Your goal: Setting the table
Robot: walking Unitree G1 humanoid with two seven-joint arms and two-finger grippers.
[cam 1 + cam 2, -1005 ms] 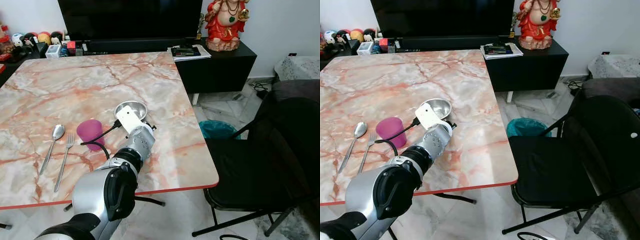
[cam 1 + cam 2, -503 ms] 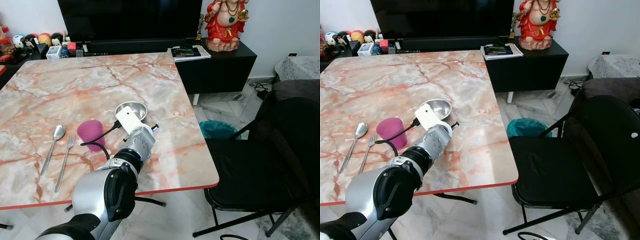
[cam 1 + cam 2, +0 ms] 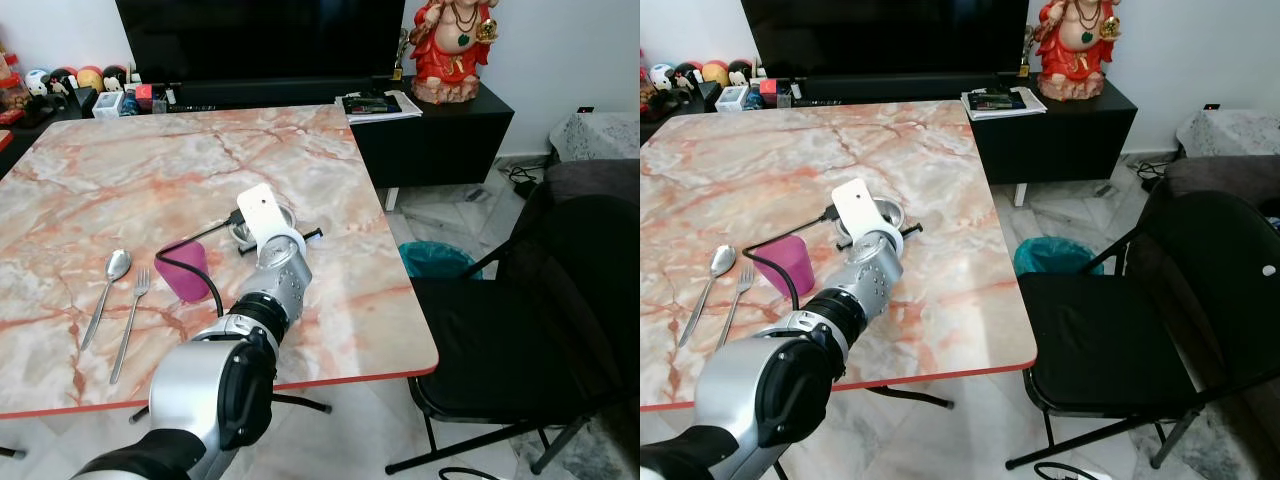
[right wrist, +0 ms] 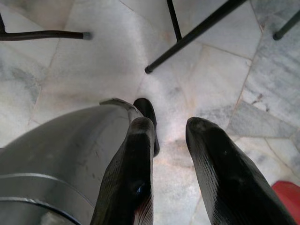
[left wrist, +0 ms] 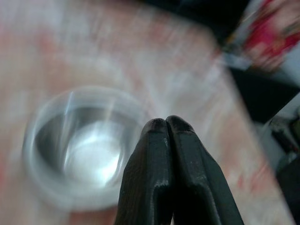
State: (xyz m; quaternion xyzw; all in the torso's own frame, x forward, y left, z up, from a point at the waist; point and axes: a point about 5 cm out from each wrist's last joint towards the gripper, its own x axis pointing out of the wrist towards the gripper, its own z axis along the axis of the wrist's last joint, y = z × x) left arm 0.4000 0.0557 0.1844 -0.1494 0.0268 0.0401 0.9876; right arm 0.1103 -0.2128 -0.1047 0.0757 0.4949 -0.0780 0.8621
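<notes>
A square pink-and-white marble table with a red edge stands before a black television cabinet that carries a red seated figurine. A black folding chair sits off the table's right side, with a teal bin on the tiled floor beyond it.

My left arm reaches out over the table, and my left gripper hovers just above the near rim of a small round steel bowl. Its two black fingers are pressed flat together and hold nothing. The bowl stands upright on the marble, partly hidden behind my wrist camera housing.

Just left of the arm stands a magenta plastic cup, upright, with the arm's black cable looping over it. Further left, a steel fork and a steel spoon lie side by side, apart from each other.

My right gripper hangs down beside my silver leg over the pale floor tiles, fingers spread, empty.
</notes>
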